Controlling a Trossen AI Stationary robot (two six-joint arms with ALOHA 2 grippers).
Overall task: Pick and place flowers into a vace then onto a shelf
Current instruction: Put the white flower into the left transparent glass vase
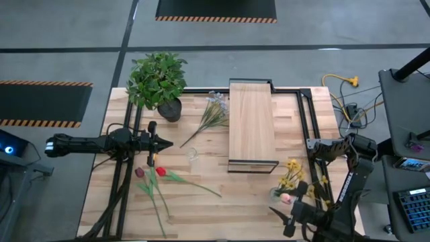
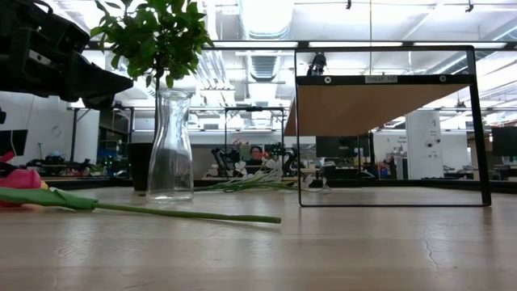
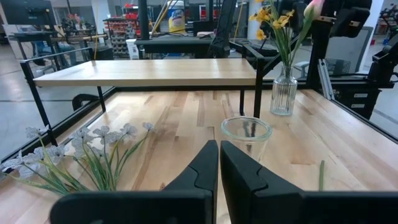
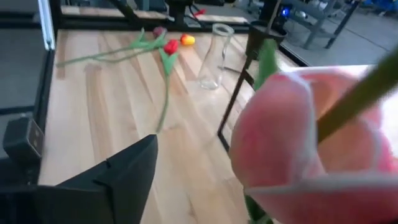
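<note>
A: High view: where did the arms stand?
B: The left gripper (image 1: 163, 143), fingers together, hung beside the empty vase (image 1: 193, 154); 3 tulips (image 1: 150, 173) lay on the table (image 1: 222, 195). The right gripper (image 1: 291, 216) sat near the second vase (image 1: 279, 195) of yellow blooms (image 1: 292, 168), by the shelf (image 1: 251, 121).

A: Low view?
B: Empty vase upright, a tulip stem lying before it.

A: Wrist views?
B: Left fingers (image 3: 199, 171) pressed together. Right fingers (image 4: 124, 171) stood apart; a pink tulip (image 4: 280, 130) loomed close.
</note>
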